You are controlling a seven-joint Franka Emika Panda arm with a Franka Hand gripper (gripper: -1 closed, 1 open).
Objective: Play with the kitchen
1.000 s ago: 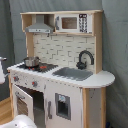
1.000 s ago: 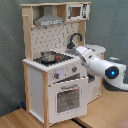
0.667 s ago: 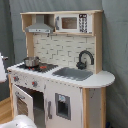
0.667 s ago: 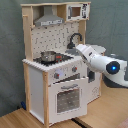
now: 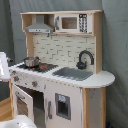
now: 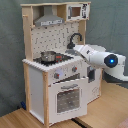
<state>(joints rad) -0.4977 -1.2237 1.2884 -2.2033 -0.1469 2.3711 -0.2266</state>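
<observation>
The kitchen [image 5: 65, 85] is a tall white and light-wood toy unit. It has a grey hood [image 5: 40, 25], a small microwave [image 5: 70, 22], a black faucet [image 5: 85, 59], a grey sink [image 5: 74, 73] and a pot [image 5: 31, 61] on the stovetop. In the second exterior view the white arm [image 6: 97, 56] reaches in from the second exterior view's right. Its gripper [image 6: 73, 49] is at counter height in front of the kitchen, well short of the faucet [image 6: 75, 39]. The windowed oven door [image 6: 69, 97] hangs slightly ajar. A white piece of the arm [image 5: 4, 65] shows at the first exterior view's left edge.
Grey curtain [image 5: 115, 45] backs the kitchen. The floor is light wood [image 6: 30, 120]. A white robot part [image 5: 20, 122] sits low in front of the oven door [image 5: 22, 102]. The arm's blue-lit joint [image 6: 111, 60] stands right of the counter.
In the second exterior view the arm's blue-lit joint has swung up, while its tip has stayed about where it was. The kitchen itself looks unchanged.
</observation>
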